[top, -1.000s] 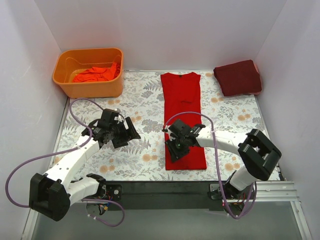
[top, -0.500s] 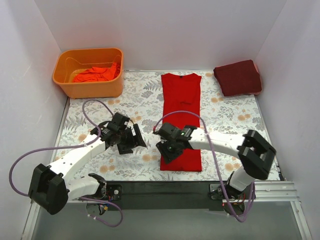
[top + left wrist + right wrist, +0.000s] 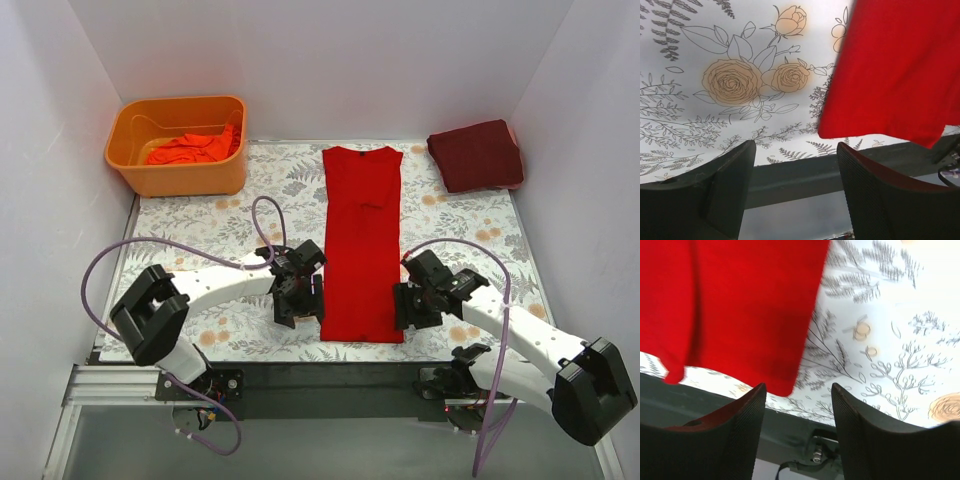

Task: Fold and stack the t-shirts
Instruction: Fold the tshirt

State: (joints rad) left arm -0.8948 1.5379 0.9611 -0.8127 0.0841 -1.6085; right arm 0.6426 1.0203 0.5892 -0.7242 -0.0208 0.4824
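Starting at the near edge of the flowery table [image 3: 215,215] and finding the left gripper [image 3: 299,303] hanging low, just beside the near left corner of the red shirt [image 3: 362,240]. Seeing its fingers [image 3: 725,180] spread wide apart and holding nothing, with only the table and its dark front edge showing between them, and the shirt corner lying a little past the tips on the right. Finding the right gripper [image 3: 412,305] low too, just beside the near right corner of the same shirt. Seeing its fingers [image 3: 725,435] also spread apart and holding nothing, with the shirt's red corner lying on the table just past them on the left. Looking further along and seeing the red shirt lying flat between the two arms, folded into a long thin strip, running from the near edge up to the far edge, with the neck at the far end. Going on to the far right corner and spotting a dark red shirt [image 3: 476,155] folded into a neat square, well apart from the red one. Ending at the far left corner with an orange tub [image 3: 190,178], and an orange shirt [image 3: 190,150] lying crumpled inside it.
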